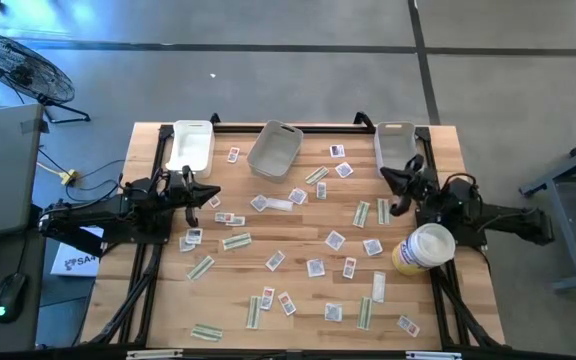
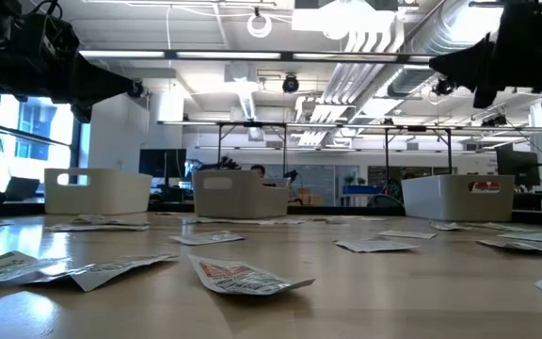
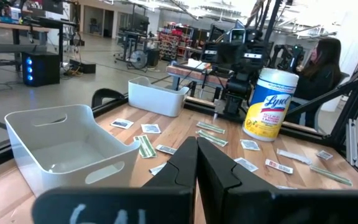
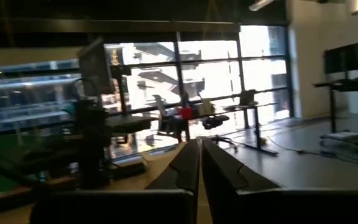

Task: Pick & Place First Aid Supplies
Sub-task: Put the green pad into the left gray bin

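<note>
Dozens of small paper packets (image 1: 335, 240) are spread flat over the wooden tabletop (image 1: 298, 290), white squarish ones with red or blue marks mixed with longer pale green strips (image 1: 236, 241); none is held and none is seen inside a container. Three bins are lined up along the far edge of the tabletop: a white bin (image 1: 190, 146) on the left, a grey bin (image 1: 274, 150) in the middle set at a slant, and another bin (image 1: 394, 143) on the right. The left claw (image 1: 204, 193) is held above the tabletop at the left side, just in front of the white bin, and its fingers (image 3: 185, 163) are seen pressed together with nothing between them. The right claw (image 1: 400, 182) is held above the right side, near the right bin, and its fingers (image 4: 188, 165) are likewise closed on nothing. A white-and-yellow tub of wipes (image 1: 425, 248) is stood upright beside the right arm, with packets lying around it. In the low view the nearest packets (image 2: 243, 276) are seen lying flat on the wood, with both arms raised well above them. A seated person (image 3: 319, 59) is seen beyond the tabletop in the left wrist view.
</note>
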Controlling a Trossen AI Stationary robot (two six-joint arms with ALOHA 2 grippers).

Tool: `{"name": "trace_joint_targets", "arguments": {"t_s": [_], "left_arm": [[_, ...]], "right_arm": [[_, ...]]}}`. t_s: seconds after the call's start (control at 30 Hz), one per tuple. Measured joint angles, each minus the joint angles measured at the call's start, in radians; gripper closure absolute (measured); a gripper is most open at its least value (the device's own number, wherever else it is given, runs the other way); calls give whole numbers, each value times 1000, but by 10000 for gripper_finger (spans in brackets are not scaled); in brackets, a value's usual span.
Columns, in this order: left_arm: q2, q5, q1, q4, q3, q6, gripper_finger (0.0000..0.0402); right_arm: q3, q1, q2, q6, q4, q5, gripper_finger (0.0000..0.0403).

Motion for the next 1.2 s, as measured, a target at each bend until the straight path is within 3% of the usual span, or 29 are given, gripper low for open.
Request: {"name": "trace_joint_targets", "arguments": {"t_s": [0.4, 0.83, 0.97, 1.2], "left_arm": [[0, 0, 0, 0, 0, 0, 401], [0, 0, 0, 0, 0, 0, 401], [0, 0, 0, 0, 0, 0, 401], [0, 0, 0, 0, 0, 0, 401]], "right_arm": [[60, 85, 409, 38, 205, 45, 391], [360, 134, 982, 26, 110, 157, 388], [475, 130, 1164, 26, 12, 158, 363], [667, 87, 1434, 53, -147, 165, 284]]}}
